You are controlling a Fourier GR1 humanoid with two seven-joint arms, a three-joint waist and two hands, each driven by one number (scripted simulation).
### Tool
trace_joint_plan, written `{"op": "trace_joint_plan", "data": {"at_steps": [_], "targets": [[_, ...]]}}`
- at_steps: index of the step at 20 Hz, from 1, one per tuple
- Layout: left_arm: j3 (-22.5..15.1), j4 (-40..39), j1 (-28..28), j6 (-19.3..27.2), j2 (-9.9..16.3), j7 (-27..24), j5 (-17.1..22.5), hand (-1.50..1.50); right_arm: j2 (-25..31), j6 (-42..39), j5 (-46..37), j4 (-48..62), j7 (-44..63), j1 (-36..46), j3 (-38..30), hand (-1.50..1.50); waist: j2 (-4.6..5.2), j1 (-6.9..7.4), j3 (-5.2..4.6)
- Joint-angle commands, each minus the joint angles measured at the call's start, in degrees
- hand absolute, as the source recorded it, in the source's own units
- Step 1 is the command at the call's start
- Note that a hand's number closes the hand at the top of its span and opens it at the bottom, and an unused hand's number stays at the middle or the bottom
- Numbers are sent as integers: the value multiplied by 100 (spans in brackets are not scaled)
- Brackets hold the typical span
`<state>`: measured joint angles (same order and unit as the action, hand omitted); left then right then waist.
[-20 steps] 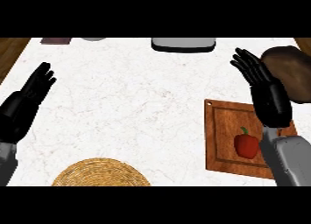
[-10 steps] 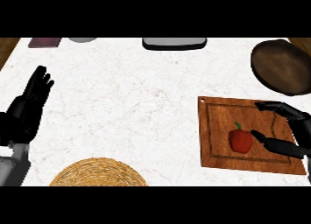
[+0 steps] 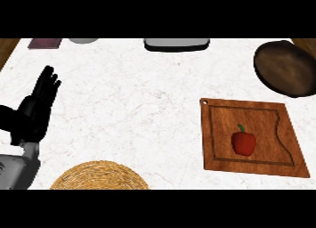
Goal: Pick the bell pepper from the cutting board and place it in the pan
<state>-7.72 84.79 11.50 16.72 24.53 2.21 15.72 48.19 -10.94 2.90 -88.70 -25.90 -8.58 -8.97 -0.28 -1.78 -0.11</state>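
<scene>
Round woven straw mat (image 3: 99,177) at 7 o'clock, nearest edge; black left hand (image 3: 30,111) at 9 o'clock, resting, fingers straight and apart, pointing up, holding nothing; small red bell pepper (image 3: 244,141) with green stem lies on brown wooden cutting board (image 3: 216,151) at 4 o'clock; dark round pan (image 3: 288,67) at 2 o'clock, beyond board, apart from it; grey tray (image 3: 176,44) at 12 o'clock, far edge.

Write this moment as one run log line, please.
bell pepper: on cutting board | pan: empty | left hand: open, resting | right hand: not in view
</scene>
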Motion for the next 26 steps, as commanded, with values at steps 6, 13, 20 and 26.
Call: {"op": "trace_joint_plan", "data": {"at_steps": [6,13,20,26], "targets": [[-104,226,-231,7,-181,7,-227,0,1156,-936,283,-1649,2332,27,-498,-150,-1,135,1],[25,-127,-33,-341,-406,-186,-304,0,728,-864,-417,-1716,3387,1417,364,-150,42,258,7],[308,-733,211,-470,-558,-407,-452,0,244,-1603,289,-2377,4111,1527,504,-150,33,158,7],[516,-179,177,-568,-448,76,-512,0,-201,-1794,-588,-2248,4199,1512,869,-150,27,178,10]]}}
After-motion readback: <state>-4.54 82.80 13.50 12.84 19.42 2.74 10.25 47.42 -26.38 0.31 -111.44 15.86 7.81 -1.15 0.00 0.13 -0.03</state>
